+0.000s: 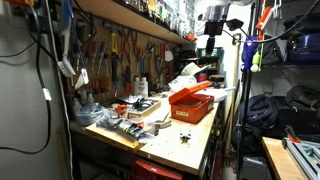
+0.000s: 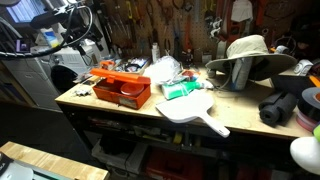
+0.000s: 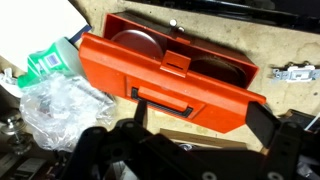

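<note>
We enter one orange case (image 3: 170, 85), lying open on the cluttered surface (image 3: 285, 40). In an exterior view the same case (image 2: 124, 92) sits toward one end of the surface (image 2: 250, 112). Contents: what seem to be two dark round discs, though the wrist view is too soft for us to be sure. Adjacent: clear plastic bag (image 3: 60, 105), just beside the case's end, and green-and-white spray bottle (image 3: 45, 65), beyond the bag. Tool (image 3: 185, 150): above the case, not touching it, fingers spread wide apart, nothing between them. Well apart from the case: wide-brimmed hat (image 2: 250, 55). Nearer: white paddle-shaped board (image 2: 195, 112), handle overhanging the front edge.
</note>
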You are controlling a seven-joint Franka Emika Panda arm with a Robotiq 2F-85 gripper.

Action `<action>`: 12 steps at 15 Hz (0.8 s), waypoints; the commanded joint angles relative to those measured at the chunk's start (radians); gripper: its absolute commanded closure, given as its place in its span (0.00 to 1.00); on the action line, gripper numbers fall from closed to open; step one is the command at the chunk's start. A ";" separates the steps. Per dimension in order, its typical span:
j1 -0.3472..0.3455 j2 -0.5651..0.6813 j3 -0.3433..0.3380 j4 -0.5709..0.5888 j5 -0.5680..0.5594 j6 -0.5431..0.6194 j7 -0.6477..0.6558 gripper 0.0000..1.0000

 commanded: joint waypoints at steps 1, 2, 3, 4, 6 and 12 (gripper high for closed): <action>-0.012 0.095 0.000 0.046 0.025 -0.014 0.054 0.00; -0.015 0.118 -0.005 0.056 0.036 -0.002 0.071 0.00; -0.015 0.140 -0.011 0.070 0.050 -0.012 0.077 0.00; -0.018 0.162 -0.015 0.083 0.064 -0.024 0.082 0.00; -0.025 0.202 -0.024 0.105 0.090 -0.027 0.086 0.26; -0.043 0.303 -0.037 0.143 0.135 -0.001 0.076 0.63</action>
